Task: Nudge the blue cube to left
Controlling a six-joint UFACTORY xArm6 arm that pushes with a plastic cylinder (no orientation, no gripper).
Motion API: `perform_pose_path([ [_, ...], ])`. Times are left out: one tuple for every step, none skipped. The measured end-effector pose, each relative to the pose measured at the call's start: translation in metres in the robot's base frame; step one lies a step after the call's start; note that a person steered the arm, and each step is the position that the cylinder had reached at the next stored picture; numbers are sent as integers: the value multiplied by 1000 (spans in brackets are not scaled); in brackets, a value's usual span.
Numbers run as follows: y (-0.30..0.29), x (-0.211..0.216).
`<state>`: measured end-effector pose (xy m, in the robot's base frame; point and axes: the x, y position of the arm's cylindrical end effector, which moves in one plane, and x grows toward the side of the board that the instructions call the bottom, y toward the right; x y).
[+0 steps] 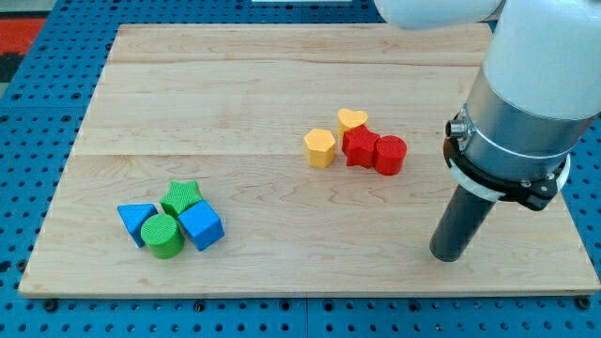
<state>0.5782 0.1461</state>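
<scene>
Down near the view's bottom left of the light wooden board [282, 94], the blue cube [201, 225] sits in a tight little cluster, touching the green cylinder [164, 236] on its left and the green star-shaped block [181, 196] just above, with the blue triangular block [137, 222] on the far left of the bunch. Way over on the view's right, well apart from that group, the dark rod's lower end, my tip [447, 256], rests on the board below the red cylinder [391, 154], the red star-ish block [361, 147] and the yellow heart and hexagon blocks [320, 147] [352, 118]. No pincer on this arm, just the bare rod, and it's not touching any block.
</scene>
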Motion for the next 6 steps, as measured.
perform_pose_path([
  [5, 1],
  [4, 1],
  [4, 1],
  [-20, -9],
  [-45, -25],
  [-80, 8],
])
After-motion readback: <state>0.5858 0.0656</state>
